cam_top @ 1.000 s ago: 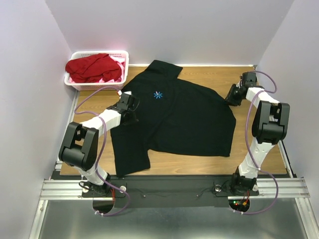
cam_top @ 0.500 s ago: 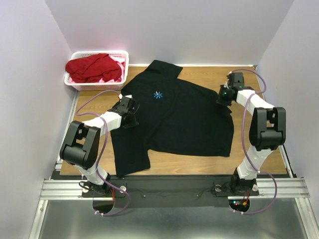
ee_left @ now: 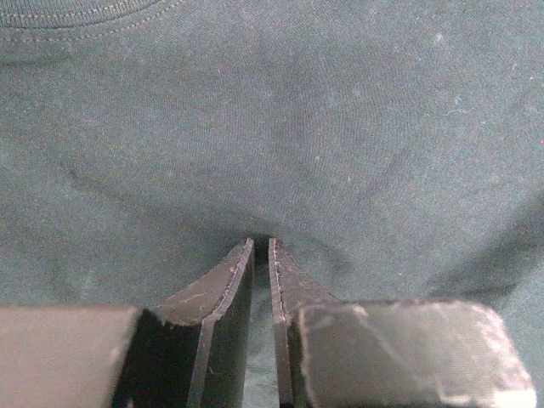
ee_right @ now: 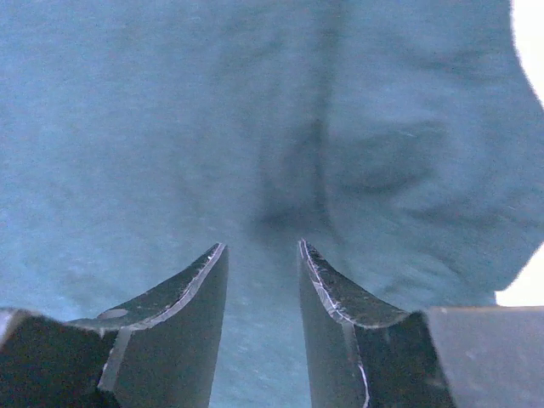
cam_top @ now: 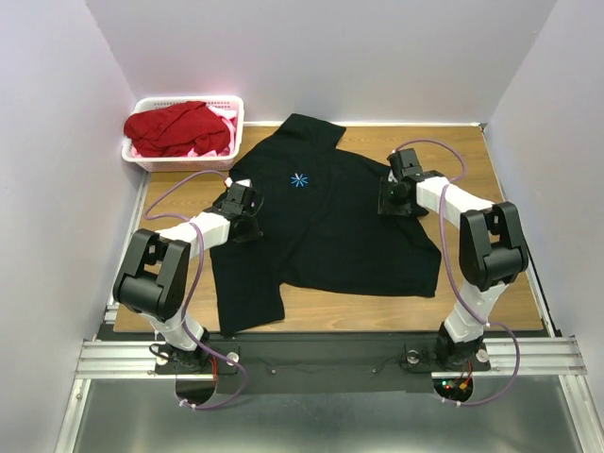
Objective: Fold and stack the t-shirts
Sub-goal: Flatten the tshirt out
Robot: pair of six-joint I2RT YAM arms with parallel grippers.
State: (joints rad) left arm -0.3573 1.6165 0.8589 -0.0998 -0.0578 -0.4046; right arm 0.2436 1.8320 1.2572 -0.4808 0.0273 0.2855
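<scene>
Moved: the right gripper (cam_top: 389,200) has swung in from the right edge of the table (cam_top: 377,313) and now sits over the black t-shirt (cam_top: 330,231), right of centre in the top view; the left arm has barely shifted.
Right gripper: jaws stand apart, a clear gap between them, and nothing is held. In its wrist view, cloth fills the frame under the fingers (ee_right: 195,297), with a dark crease running up from the gap.
Left gripper (ee_left: 262,243): jaws narrow, almost together, closed on a pinch of the black t-shirt. The cloth puckers towards the tips, wrinkles fanning out to either side.
Left gripper's place: on the shirt's left edge, left of centre in the top view, below and left of the logo.
Black t-shirt: spread across the middle of the wooden table, skewed, collar towards the left of the frame and hem towards the right. A flap hangs lower at the bottom left.
Logo (cam_top: 299,179): small light-blue asterisk, face up, between the two grippers and nearer the left one.
Red t-shirt (cam_top: 175,127): heaped in the white basket (cam_top: 179,164), upper left of the frame.
Pink t-shirt (cam_top: 223,109): only scraps show beneath the red one, in the same basket.
Basket: just beside the black shirt's collar end; I cannot tell whether they touch.
</scene>
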